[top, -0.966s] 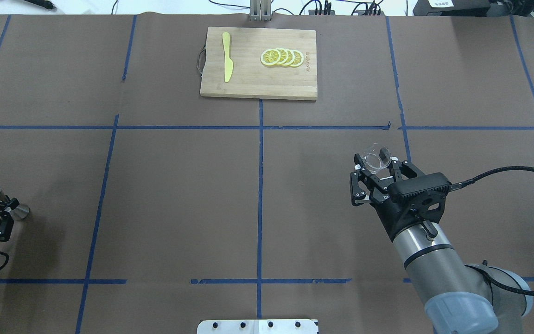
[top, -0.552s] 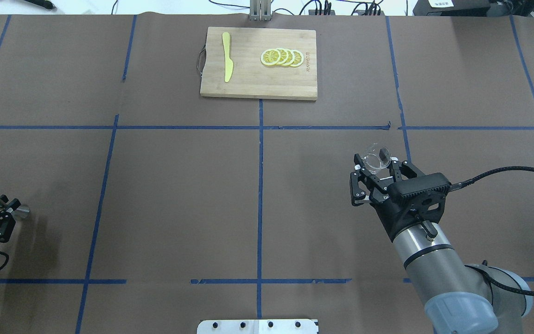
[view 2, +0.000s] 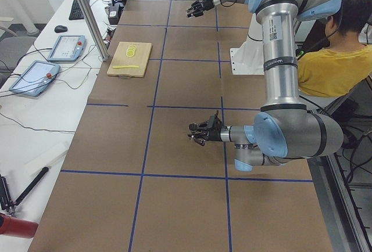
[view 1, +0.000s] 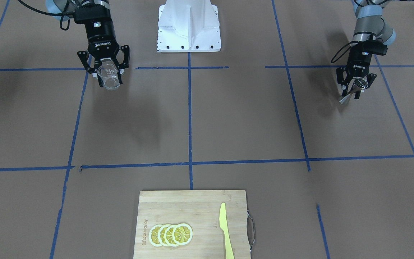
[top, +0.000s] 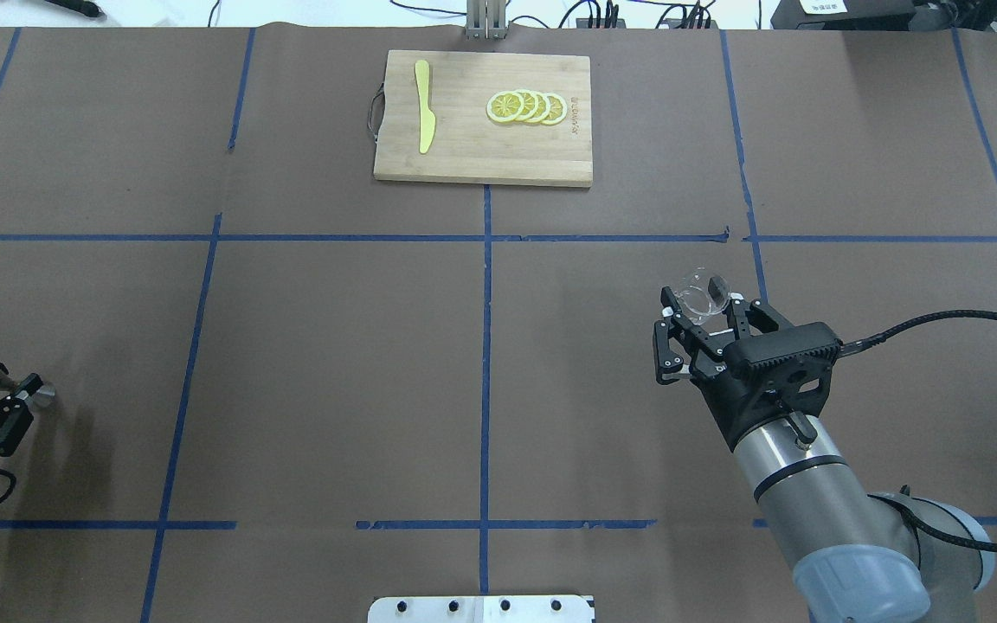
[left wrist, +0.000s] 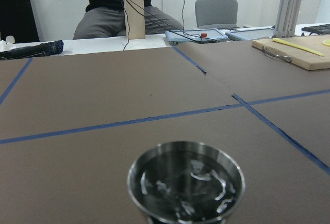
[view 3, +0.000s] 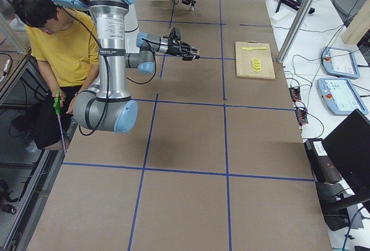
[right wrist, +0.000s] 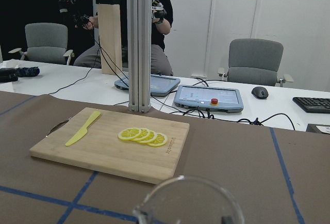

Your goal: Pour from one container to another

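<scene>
**Front-facing view.** The right end effector point(view 1: 107, 72) is closed on the cup point(view 1: 110, 82), which juts out beyond its fingertips, clear of the surface point(view 1: 228, 126). The left end effector point(view 1: 356, 85) is opening around the jigger's waist. The jigger looks tilted, with its lower cone close to the surface; whether it touches cannot be told. The two vessels are well apart.

**Overhead view.** The cup sits between the right fingertips, beyond the wrist. The jigger lies across the left fingertips, one cone on either side of them. Well ahead of both end effectors lies a board point(top: 464, 147) with lemon slices point(top: 526, 107) and a knife point(top: 423, 108).

**Side views.** The left end effector hangs low over the surface, the right one well above it. They are too small here for the grips to be judged.

**Left wrist view.** The jigger's open mouth sits just ahead of the end effector. Its steel bowl shows only reflections, so whether it holds anything cannot be told.

**Right wrist view.** The cup's rim and pouring lip sit just ahead of the end effector, with the board far beyond.

**Step in hand.** The cup appears grasped, the jigger is being let go, and the carry toward each other is not yet made. The next move calls for opening the left end effector further around the jigger while the cup stays still. The jigger should later be levelled, and the right wrist then rolled slowly, since the mouth is narrow.
</scene>
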### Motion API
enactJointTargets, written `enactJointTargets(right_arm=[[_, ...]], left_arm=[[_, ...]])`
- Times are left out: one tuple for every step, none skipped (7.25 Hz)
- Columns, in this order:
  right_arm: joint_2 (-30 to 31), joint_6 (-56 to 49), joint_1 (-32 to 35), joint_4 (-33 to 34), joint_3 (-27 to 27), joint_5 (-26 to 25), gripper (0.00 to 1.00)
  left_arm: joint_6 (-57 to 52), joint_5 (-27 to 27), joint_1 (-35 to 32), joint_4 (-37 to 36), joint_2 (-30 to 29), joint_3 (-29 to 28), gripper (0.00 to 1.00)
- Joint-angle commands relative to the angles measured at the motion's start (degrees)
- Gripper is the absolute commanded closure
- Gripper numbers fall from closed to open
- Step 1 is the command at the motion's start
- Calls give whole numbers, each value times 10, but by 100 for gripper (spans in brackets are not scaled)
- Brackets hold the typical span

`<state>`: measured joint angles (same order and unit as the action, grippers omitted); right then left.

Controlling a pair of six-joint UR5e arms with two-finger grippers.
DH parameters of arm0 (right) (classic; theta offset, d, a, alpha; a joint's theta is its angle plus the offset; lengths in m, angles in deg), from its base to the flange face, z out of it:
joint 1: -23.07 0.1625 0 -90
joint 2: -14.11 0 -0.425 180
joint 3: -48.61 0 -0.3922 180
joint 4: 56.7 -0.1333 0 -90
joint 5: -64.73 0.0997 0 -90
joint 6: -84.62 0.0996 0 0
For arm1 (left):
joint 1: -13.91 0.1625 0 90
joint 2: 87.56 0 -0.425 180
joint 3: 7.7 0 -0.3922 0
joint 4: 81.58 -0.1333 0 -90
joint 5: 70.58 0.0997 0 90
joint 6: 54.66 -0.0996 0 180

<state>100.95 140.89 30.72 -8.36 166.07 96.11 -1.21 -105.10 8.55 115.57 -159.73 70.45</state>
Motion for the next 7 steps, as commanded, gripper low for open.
enactJointTargets(right_arm=[[0,1,1,0,0,0,100],[0,1,0,0,1,0,100],[0,1,0,0,4,0,100],[0,1,0,0,4,-1,100],[0,1,1,0,5,-1,100],[0,1,1,0,9,-1,100],[0,1,1,0,9,-1,100]], left_arm=[[0,2,0,3,1,1,1],[0,2,0,5,4,1,1],[1,3,0,8,5,2,1],[0,2,0,11,9,2,1],[1,2,1,16,12,2,1],[0,2,3,17,12,2,1],[0,3,6,30,25,2,1]])
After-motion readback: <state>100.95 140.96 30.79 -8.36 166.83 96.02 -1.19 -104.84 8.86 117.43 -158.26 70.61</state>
